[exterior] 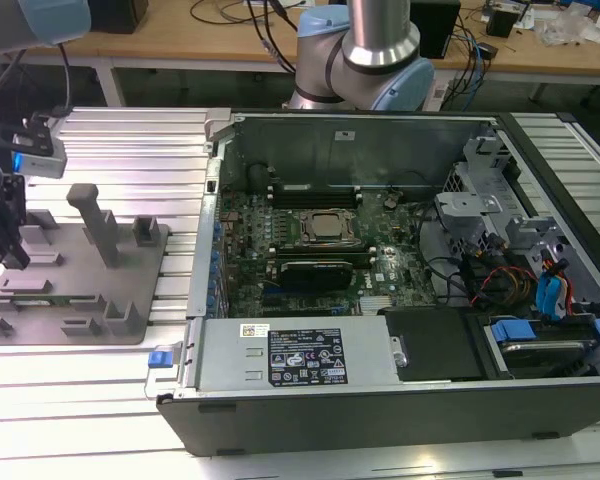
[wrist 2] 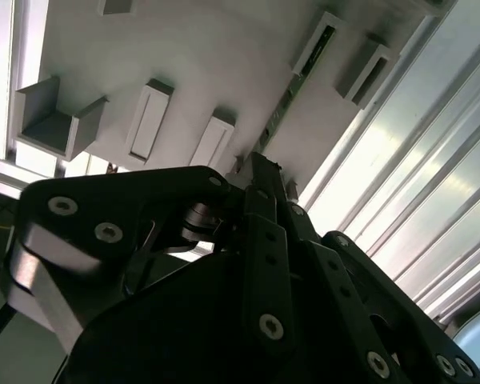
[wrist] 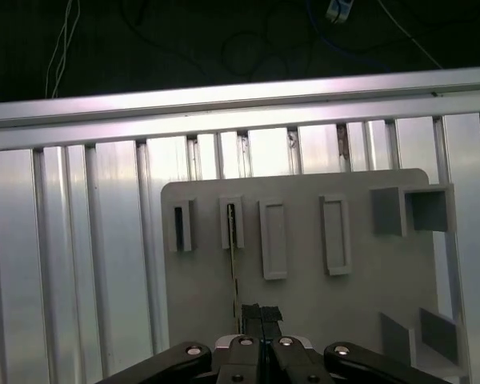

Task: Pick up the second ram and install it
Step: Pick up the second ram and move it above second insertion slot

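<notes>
**Thin stick on edge, closed jaws well above it**

In both wrist views the gripper [wrist: 262, 314] has its jaws drawn together with only a seam between them. They pinch nothing, and the seam seems to sit just beside the stick rather than on it.

The ram [wrist: 233, 256] stands on its long edge on the gray plate [wrist: 304, 320]. Its near end sits well below the fingertips and its far end is tucked into a narrow slotted holder [wrist: 231, 220]. Seen edge-on, it is a fine line, so its long axis runs flat along the plate, straight away from the gripper. The second wrist view shows the same strip [wrist 2: 292, 88] leading from below the tips out to the holder.

I judge it light and stiff but fragile. It is best squeezed across its two flat faces near mid-length, clear of the contact edge, and kept square so it does not twist.

In the exterior view the gripper [exterior: 5, 240] hangs over the plate at that view's left, well apart from the open case [exterior: 380, 400].
</notes>
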Motion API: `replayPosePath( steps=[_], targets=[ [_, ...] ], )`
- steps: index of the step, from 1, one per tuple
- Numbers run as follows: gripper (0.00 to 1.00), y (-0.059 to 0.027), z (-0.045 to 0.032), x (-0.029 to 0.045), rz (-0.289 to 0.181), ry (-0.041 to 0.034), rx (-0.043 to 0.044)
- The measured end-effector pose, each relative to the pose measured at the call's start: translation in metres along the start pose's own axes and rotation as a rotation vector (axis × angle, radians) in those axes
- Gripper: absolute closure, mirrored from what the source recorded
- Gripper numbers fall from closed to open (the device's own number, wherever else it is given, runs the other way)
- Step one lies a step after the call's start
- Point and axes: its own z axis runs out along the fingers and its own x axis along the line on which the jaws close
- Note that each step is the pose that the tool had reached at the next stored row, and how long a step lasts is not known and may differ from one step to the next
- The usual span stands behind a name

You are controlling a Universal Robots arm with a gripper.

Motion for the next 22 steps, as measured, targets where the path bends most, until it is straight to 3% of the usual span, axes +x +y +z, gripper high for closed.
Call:
replayPosePath(
  steps=[9, 11, 18, 22],
  targets=[
    [0.92, -0.0004, 0.0111, 0.0003, -0.001, 0.0001, -0.0001],
    [0.92, -0.0009, 0.0171, 0.0019, -0.002, 0.0002, -0.0002],
    [0.92, -0.0018, 0.0244, 0.0091, -0.007, 0.0001, -0.0001],
    [0.92, -0.0021, 0.0301, 0.0107, -0.032, 0.0013, -0.0006]
  ],
)
